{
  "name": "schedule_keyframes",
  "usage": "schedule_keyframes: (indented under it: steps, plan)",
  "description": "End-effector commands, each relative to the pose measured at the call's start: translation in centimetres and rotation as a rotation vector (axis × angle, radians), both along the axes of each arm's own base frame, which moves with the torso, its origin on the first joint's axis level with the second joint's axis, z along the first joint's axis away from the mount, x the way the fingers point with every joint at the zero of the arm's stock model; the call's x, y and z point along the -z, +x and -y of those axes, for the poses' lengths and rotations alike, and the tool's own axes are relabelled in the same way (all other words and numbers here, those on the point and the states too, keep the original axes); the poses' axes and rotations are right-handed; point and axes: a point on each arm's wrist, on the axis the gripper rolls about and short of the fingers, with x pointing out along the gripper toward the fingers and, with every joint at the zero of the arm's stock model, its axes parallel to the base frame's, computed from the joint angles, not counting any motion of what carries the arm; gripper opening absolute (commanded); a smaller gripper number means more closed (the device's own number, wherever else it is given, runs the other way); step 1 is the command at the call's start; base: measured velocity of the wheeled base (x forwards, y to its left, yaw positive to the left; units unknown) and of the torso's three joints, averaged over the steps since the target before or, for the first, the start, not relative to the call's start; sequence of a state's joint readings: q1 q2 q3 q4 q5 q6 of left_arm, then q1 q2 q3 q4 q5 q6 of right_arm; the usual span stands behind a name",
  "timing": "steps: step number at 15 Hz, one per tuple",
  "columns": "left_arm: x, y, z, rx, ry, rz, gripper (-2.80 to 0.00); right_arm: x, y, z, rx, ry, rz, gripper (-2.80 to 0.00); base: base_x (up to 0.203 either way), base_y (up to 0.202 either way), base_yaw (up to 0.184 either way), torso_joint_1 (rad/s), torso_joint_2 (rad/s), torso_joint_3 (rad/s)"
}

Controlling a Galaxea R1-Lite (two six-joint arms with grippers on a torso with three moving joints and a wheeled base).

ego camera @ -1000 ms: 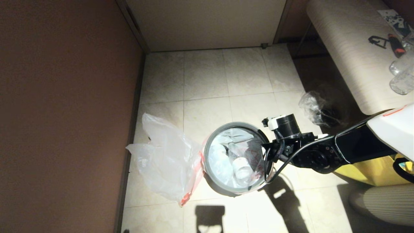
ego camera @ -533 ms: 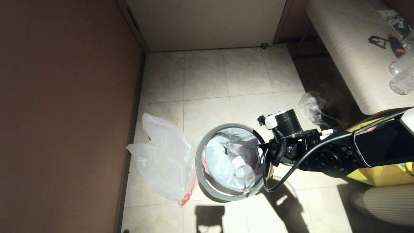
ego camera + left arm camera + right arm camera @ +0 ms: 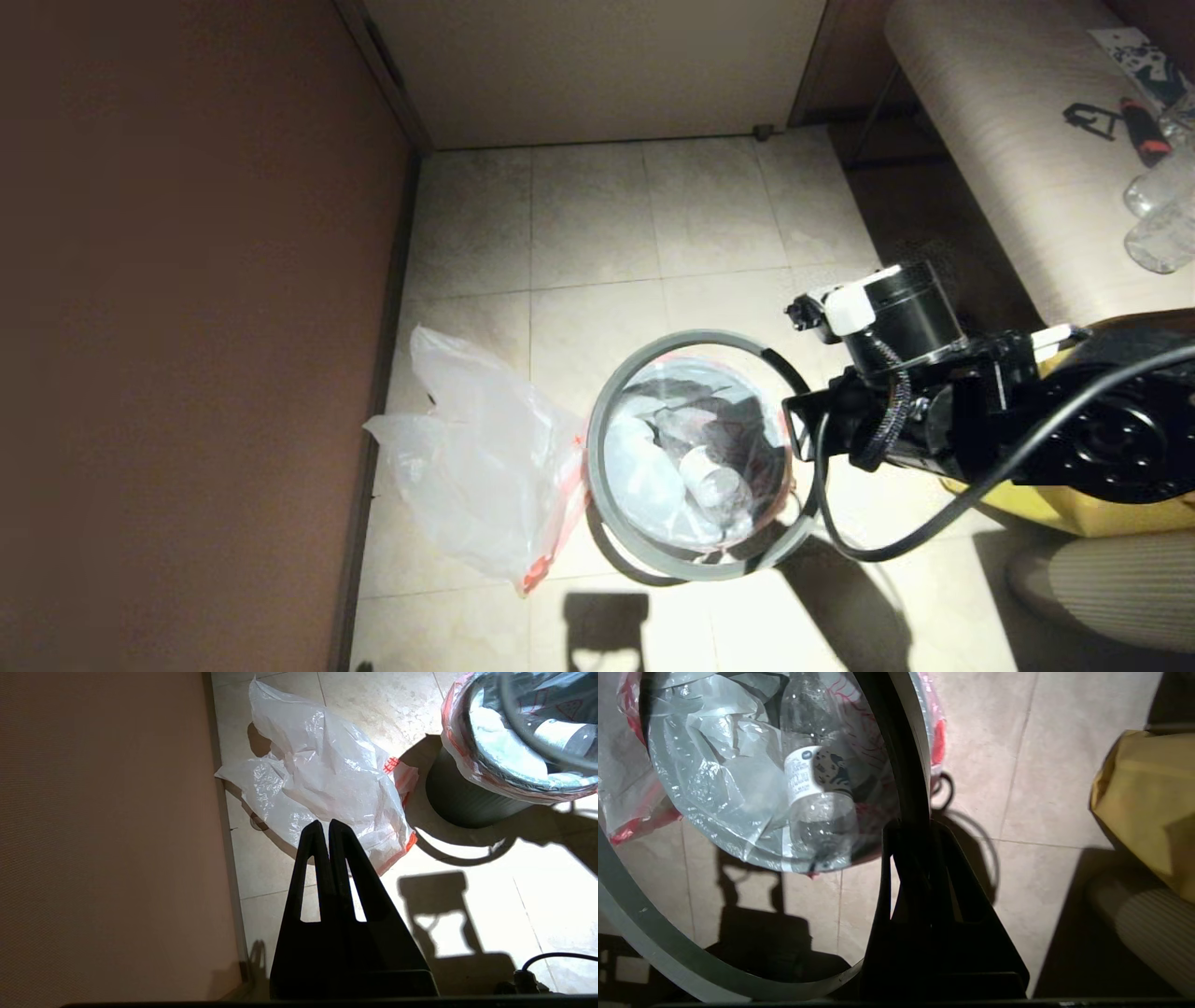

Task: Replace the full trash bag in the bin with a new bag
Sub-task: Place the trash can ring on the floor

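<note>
The bin (image 3: 462, 802) stands on the tiled floor, lined with the full trash bag (image 3: 691, 448), which holds a clear bottle (image 3: 817, 793) and crumpled plastic. The bag's red-orange edge (image 3: 455, 742) folds over the bin's mouth. My right gripper (image 3: 910, 826) is shut on the grey hoop rim (image 3: 695, 338) at its right side and holds it tilted above the bin, off the bag. The new bag (image 3: 476, 476) lies crumpled on the floor left of the bin. My left gripper (image 3: 325, 823) hovers shut and empty above the floor near the new bag (image 3: 327, 774).
A brown wall (image 3: 187, 327) runs close along the left. A yellow tote (image 3: 1074, 504) sits under my right arm, with a ribbed grey thing (image 3: 1111, 588) beside it. A long bench (image 3: 1008, 140) with bottles (image 3: 1158, 224) stands at the back right. Bare tiles lie behind the bin.
My right arm has risen and drawn back to the right with the hoop rim in its grip. The hoop has come up off the bin and now hangs above it.
</note>
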State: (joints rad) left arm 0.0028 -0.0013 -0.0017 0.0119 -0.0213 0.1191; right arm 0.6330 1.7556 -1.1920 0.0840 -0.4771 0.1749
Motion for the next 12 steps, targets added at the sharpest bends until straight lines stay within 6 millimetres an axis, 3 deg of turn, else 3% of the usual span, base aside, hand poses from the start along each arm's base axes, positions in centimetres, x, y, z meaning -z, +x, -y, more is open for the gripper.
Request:
schedule_keyframes:
  steps: [1, 3, 5, 12]
  plan:
    - [0.0, 0.0, 0.0, 0.0, 0.0, -0.002, -2.8, -2.5, -2.2, 1.6, 0.006, 0.02, 0.034, -2.8, 0.0, 0.0, 0.0, 0.0, 0.0, 0.0]
    - [0.0, 0.0, 0.0, 0.0, 0.0, -0.002, -2.8, -2.9, -4.7, 3.8, 0.03, -0.011, 0.012, -2.8, 0.0, 0.0, 0.0, 0.0, 0.0, 0.0]
    - [0.0, 0.0, 0.0, 0.0, 0.0, -0.002, -2.8, -1.7, -6.9, 6.1, 0.078, -0.08, -0.046, -2.8, 0.0, 0.0, 0.0, 0.0, 0.0, 0.0]
    - [0.0, 0.0, 0.0, 0.0, 0.0, -0.001, -2.8, 5.1, -8.0, 14.0, 0.311, -0.318, -0.342, -2.8, 0.0, 0.0, 0.0, 0.0, 0.0, 0.0]
